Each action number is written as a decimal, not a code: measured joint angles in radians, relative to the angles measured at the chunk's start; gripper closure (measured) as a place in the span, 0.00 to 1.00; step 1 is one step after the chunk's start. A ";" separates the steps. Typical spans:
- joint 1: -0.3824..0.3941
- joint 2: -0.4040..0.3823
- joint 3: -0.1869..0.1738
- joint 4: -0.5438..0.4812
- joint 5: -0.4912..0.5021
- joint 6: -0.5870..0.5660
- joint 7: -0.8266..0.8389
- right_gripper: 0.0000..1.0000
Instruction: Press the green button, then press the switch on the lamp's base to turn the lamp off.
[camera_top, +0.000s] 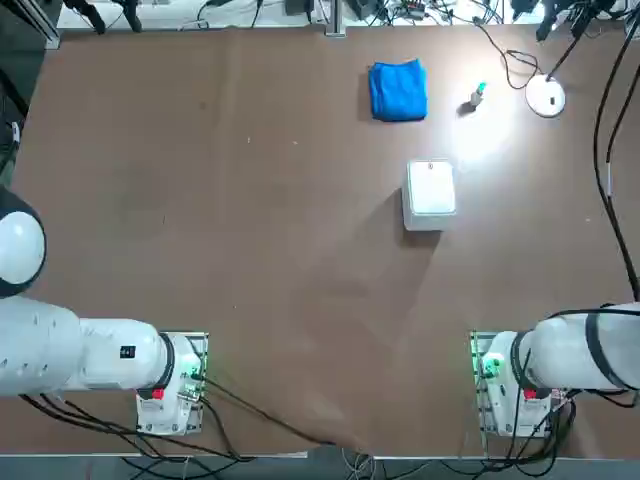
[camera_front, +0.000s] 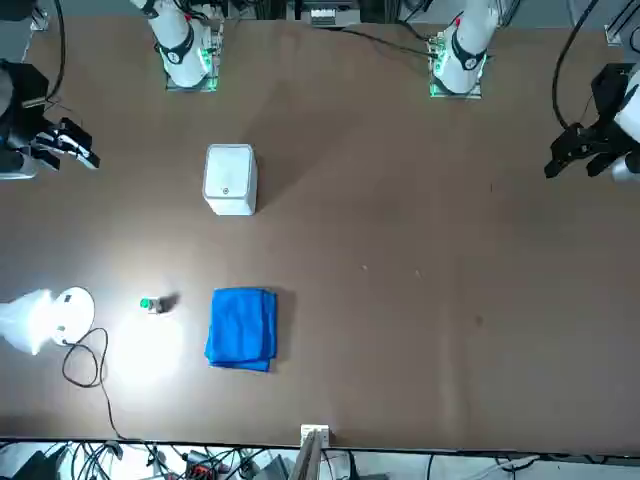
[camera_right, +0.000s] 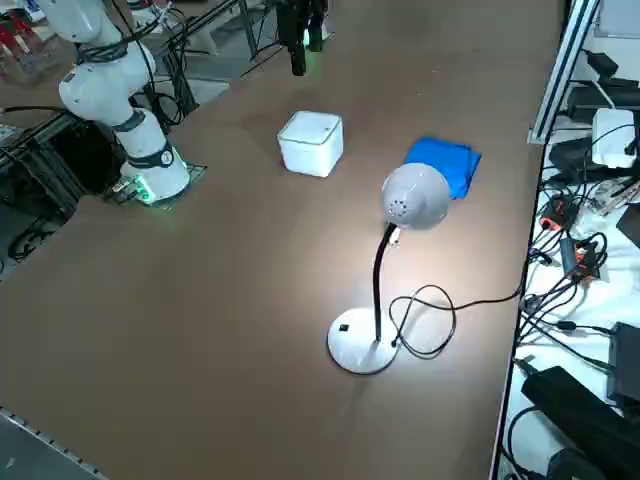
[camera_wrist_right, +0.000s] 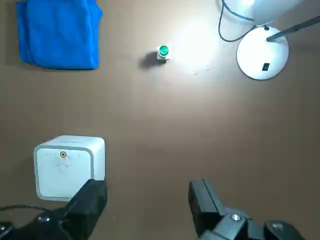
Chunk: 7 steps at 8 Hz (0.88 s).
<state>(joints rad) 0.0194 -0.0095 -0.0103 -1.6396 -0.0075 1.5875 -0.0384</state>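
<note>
Tabletop seen from the wrist camera, left to right: blue cloth (camera_wrist_right: 58, 32), white box (camera_wrist_right: 70, 166), green button (camera_wrist_right: 163, 52), lit lamp's base (camera_wrist_right: 262, 58). Right gripper (camera_wrist_right: 146, 200) hovers with fingers spread, empty. Button lies toward twelve o'clock from the jaws, well apart, untouched.

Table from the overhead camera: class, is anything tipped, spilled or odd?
Nothing stands out. The lamp stands upright and lit, the green button upright, the blue cloth folded, the white box level. The right gripper hangs open above.
</note>
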 joint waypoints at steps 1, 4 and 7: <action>0.000 0.000 0.000 0.001 0.000 0.000 0.000 0.00; 0.000 0.001 0.000 0.004 0.000 0.001 0.000 0.00; -0.002 0.006 0.000 0.004 -0.001 0.000 0.000 0.00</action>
<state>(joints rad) 0.0169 -0.0039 -0.0104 -1.6351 -0.0080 1.5872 -0.0389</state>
